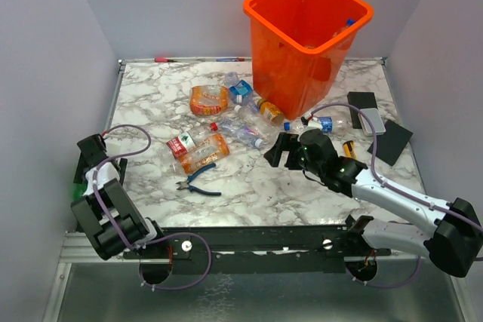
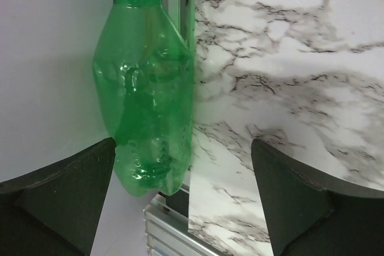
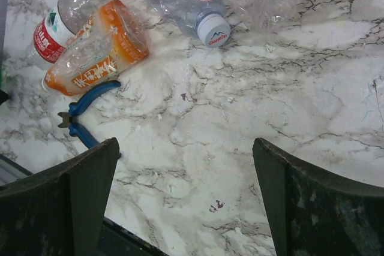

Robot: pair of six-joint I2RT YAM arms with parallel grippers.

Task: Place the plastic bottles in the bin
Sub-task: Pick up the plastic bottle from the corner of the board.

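Note:
A crushed green bottle [image 2: 147,88] lies wedged between the grey wall and the table's left edge, cap towards the back. My left gripper [image 2: 183,202] is open around its bottom end, with the bottle close to the left finger. Several plastic bottles lie mid-table: an orange-label one [image 1: 204,154], a red-label one [image 1: 185,143], a clear one [image 1: 245,133] and a blue-label one [image 1: 321,124]. The orange bin [image 1: 306,35] stands at the back with a bottle [image 1: 343,29] inside. My right gripper [image 1: 281,152] hangs open over bare marble, right of the orange-label bottle [image 3: 96,52].
Blue-handled pliers [image 1: 198,182] lie near the front, below the orange-label bottle. Black flat pieces [image 1: 392,141] sit at the right edge. A small yellow object [image 1: 349,148] lies beside the right arm. Grey walls close in the left, back and right.

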